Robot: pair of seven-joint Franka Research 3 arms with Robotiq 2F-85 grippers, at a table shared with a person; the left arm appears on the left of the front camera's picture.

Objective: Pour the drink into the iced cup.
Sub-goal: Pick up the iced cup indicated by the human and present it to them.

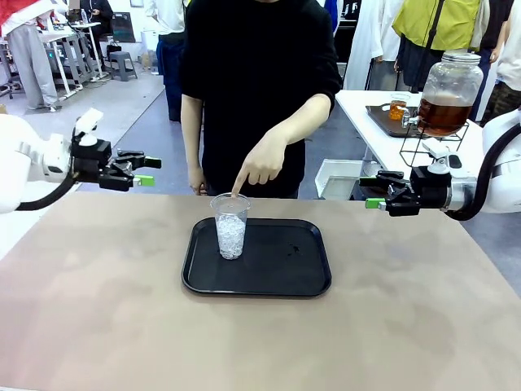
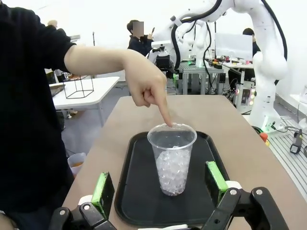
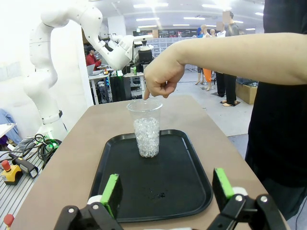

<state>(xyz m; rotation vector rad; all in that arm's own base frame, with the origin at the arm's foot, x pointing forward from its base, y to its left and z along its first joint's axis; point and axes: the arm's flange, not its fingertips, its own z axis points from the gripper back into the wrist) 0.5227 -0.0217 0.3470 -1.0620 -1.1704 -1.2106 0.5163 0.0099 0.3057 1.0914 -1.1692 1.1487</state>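
Note:
A clear plastic cup (image 1: 230,226) about half full of ice stands upright on the left part of a black tray (image 1: 277,269). The person's index finger (image 1: 238,187) points down at its rim. The amber drink (image 1: 444,114) fills the lower part of a glass dispenser jar on a wire stand, on a white table at the far right. My left gripper (image 1: 146,173) hovers open at the table's left edge, empty. My right gripper (image 1: 372,193) hovers open at the right, empty. The cup (image 2: 172,158) sits centred beyond the left fingers (image 2: 102,188); the cup (image 3: 147,127) also stands beyond the right fingers (image 3: 111,193).
The brown table (image 1: 122,326) spreads wide around the tray. A white side table (image 1: 383,130) at the far right carries a dark tray with a small glass of drink (image 1: 397,107). The person stands at the far edge, arm stretched over the tray.

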